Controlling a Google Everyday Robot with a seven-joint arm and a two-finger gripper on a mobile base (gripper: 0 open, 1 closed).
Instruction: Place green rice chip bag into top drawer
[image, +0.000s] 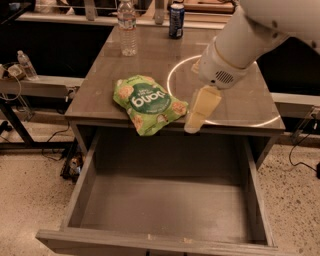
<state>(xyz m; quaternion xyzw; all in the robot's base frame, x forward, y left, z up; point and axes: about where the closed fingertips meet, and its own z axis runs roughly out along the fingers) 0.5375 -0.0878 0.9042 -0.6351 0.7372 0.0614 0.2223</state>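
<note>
The green rice chip bag (149, 104) lies flat on the grey table top (150, 55), near its front edge, with one corner hanging slightly over. The top drawer (165, 205) is pulled wide open below the table front, and nothing lies in it. My gripper (193, 125) hangs from the white arm (240, 45) that reaches in from the upper right. It points down over the table's front edge, just right of the bag, and holds nothing that shows.
A water bottle (128, 27) and a dark can (176, 20) stand at the back of the table. A white ring (172, 75) is marked on the top. A small bottle (25, 65) sits on a rail at the left. Cables lie on the floor.
</note>
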